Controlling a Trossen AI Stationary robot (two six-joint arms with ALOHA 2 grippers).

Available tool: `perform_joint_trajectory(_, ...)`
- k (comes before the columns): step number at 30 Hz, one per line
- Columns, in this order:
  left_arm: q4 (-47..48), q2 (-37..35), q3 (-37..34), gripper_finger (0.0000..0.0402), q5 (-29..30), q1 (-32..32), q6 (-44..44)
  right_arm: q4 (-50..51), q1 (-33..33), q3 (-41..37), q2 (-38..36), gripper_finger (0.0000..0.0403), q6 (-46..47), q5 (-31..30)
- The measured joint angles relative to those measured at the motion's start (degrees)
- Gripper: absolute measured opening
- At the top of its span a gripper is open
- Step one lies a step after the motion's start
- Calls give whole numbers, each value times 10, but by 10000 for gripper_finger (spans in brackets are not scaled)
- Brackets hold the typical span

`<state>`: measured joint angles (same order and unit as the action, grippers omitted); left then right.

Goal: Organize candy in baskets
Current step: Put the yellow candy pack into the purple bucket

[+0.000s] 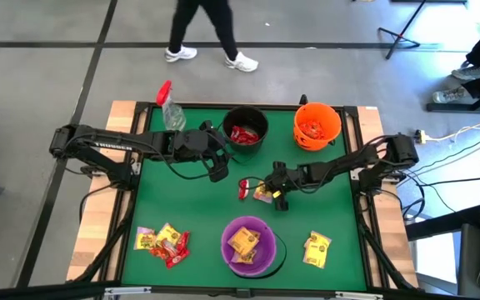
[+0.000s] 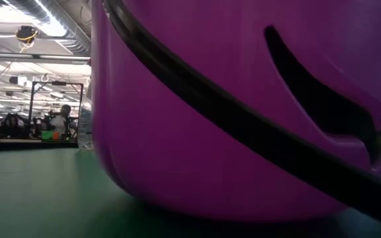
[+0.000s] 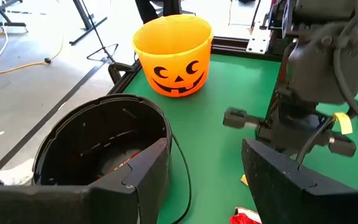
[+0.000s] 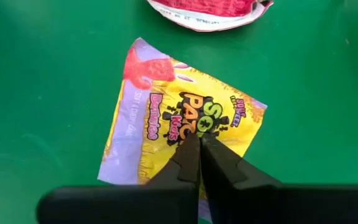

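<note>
A yellow candy packet (image 4: 166, 106) lies flat on the green table (image 1: 198, 208) near its middle, with a red packet (image 4: 207, 12) just left of it. My right gripper (image 4: 199, 149) is shut on the yellow packet (image 1: 262, 195). My left gripper (image 1: 217, 169) hangs open above the table beside the black basket (image 1: 245, 132), touching nothing. Red candy lies in the black basket and in the orange basket (image 1: 317, 125). The purple basket (image 1: 248, 246) at the near edge holds yellow packets. My right gripper has its two fingertips (image 4: 188, 155) closed together on the packet's printed top face (image 4: 194, 127), about mid-width and toward the nearer edge. The fingers slant down from the table's right side. The packet lies flat on the table; whether wrapper is caught between the tips cannot be told.
Several loose packets lie at the near left (image 1: 163, 242), and yellow ones at the near right (image 1: 317, 248). A clear spray bottle (image 1: 171, 108) with a red trigger stands at the far left. The purple basket (image 2: 243, 106) fills the low view. A person walks beyond the far edge.
</note>
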<state>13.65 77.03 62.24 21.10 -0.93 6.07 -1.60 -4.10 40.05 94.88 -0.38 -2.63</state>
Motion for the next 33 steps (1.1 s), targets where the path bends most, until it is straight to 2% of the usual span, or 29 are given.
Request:
perform_joint_trajectory(9, 8, 0, 0, 192, 2, 0, 0, 90, 0, 32, -67, 4, -1, -13)
perform_joint_trajectory(14, 7, 0, 0, 192, 2, 0, -2, 98, 0, 35, -127, 3, -1, -9)
perform_joint_trajectory(17, 4, 0, 0, 192, 2, 0, -2, 94, 0, 35, -170, 2, 0, 31)
perform_joint_trajectory(21, -6, 0, 0, 192, 3, 0, -2, 60, 0, 35, -221, 4, 2, 120)
perform_joint_trajectory(25, -10, 0, 0, 192, 7, -1, -2, -8, -18, 35, -234, 4, 6, 209)
perform_joint_trajectory(28, -10, 0, 0, 192, 8, -1, -2, -51, -46, 35, -227, 3, 1, 225)
perform_joint_trajectory(33, -11, 0, 0, 192, 8, -1, -2, -103, -84, 35, -196, 3, -1, 213)
